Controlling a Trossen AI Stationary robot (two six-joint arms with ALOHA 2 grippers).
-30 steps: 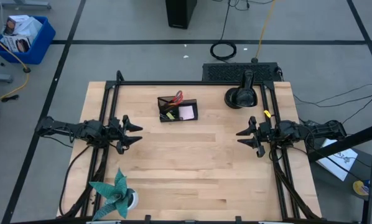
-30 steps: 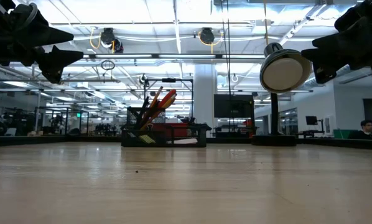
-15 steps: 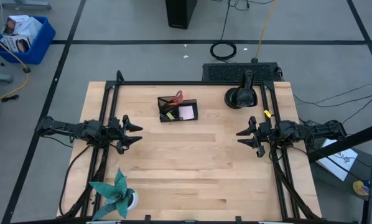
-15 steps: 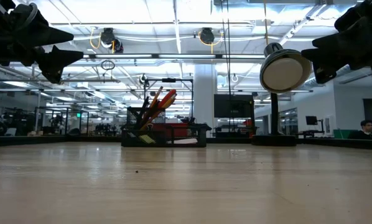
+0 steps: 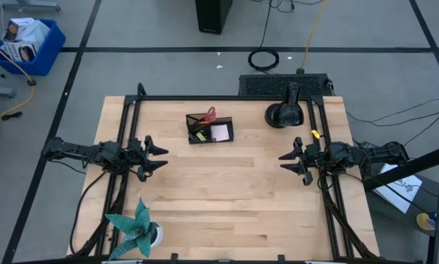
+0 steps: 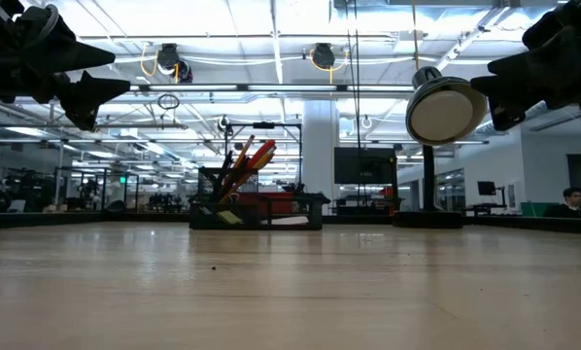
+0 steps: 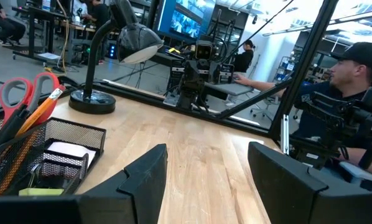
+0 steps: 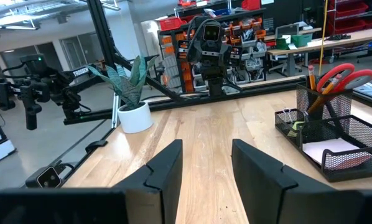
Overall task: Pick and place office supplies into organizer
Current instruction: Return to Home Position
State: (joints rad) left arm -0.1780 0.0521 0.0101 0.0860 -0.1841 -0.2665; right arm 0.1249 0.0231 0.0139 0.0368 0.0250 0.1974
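Nothing is shifted since a second ago. Left gripper and right gripper are held open, parked either side of the organizer.

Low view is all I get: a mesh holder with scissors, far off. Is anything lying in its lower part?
Observer: Yes, seen from above, a white sticky-note pad lies in the organizer's low tray.
Operator: Do those claws up top hold anything?
Observer: No, the left gripper and right gripper are open and empty, at opposite table sides.
Operator: Anything else around?
Observer: A teal paper plant stands in the corner on the left arm's side.
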